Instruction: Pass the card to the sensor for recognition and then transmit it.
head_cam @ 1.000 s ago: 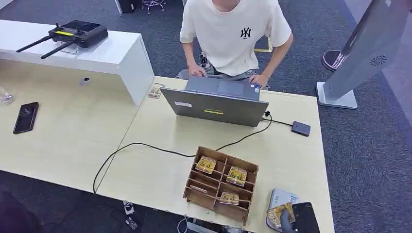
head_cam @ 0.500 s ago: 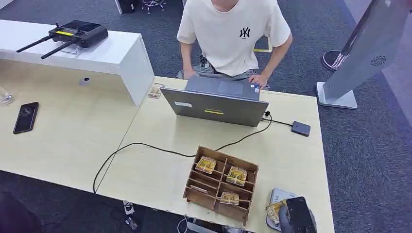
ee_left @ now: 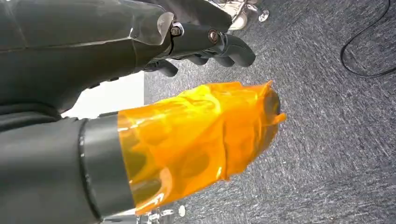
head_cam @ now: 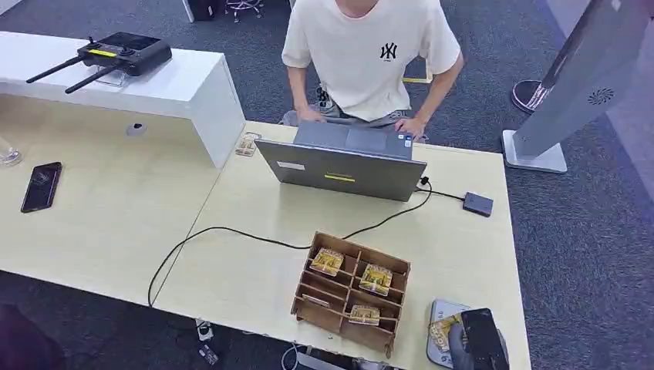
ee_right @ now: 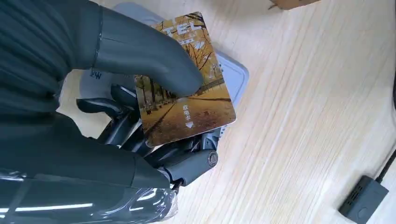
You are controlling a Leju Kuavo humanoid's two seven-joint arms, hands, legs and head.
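Right hand (ee_right: 140, 126) pinches the card (ee_right: 184, 86) between thumb and fingers, directly over the grey sensor (ee_right: 231, 74) at the table's near corner. Left hand (ee_left: 205, 42) hangs above carpet, fingers open, holding nothing. Beyond: wooden card box (head_cam: 351, 291), then laptop (head_cam: 343, 166) and seated person (head_cam: 370, 54)

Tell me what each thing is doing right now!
Card: held by the right hand, over the grey sensor.
Left hand: fingers open, holding nothing.
Laptop: open, person sitting behind it.
Wooden box: holds cards.
Phone: lying flat.
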